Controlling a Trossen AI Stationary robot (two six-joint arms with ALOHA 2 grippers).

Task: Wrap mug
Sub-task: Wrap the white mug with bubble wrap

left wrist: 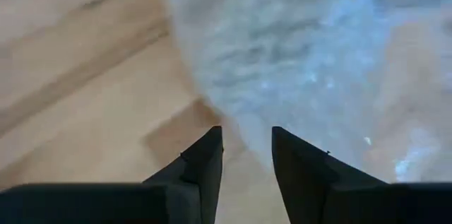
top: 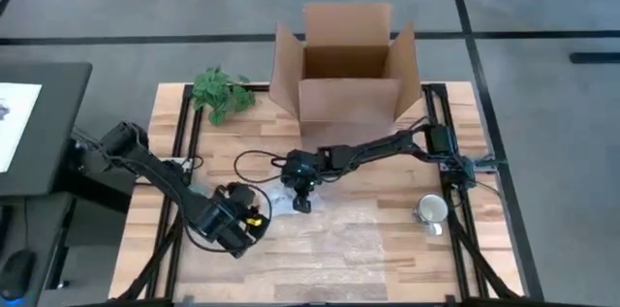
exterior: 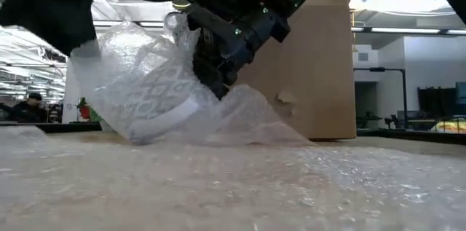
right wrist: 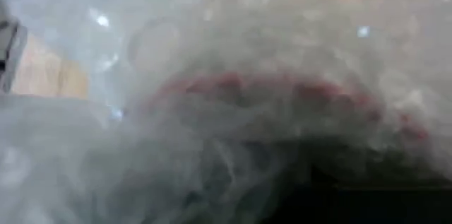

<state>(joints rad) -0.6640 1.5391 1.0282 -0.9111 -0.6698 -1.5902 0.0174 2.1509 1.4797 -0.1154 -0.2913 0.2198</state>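
Note:
A patterned mug (exterior: 156, 96) lies tilted on the table inside a bundle of clear bubble wrap (exterior: 145, 78); in the high view the bundle (top: 275, 200) sits left of centre. More of the bubble wrap sheet (top: 349, 220) is spread over the table. My right gripper (top: 302, 198) is shut on the wrap at the bundle's side (exterior: 212, 78). My left gripper (top: 244, 222) hovers just left of the bundle, open, with only wood between its fingers (left wrist: 247, 146). The mug's handle and its opening do not show. My right gripper pinches a bunched part of the bubble wrap (exterior: 218, 89) beside the mug, with its fingers (exterior: 207, 67) slanting down from above. One layer or several, I cannot tell. The wrap rises loosely over the mug, and the bundle rests on the table.
An open cardboard box (top: 344, 75) stands at the table's far edge. A green plant (top: 221, 94) lies at the far left. A second mug (top: 431, 210) stands near the right edge. Black frame rails (top: 184, 133) run along both sides.

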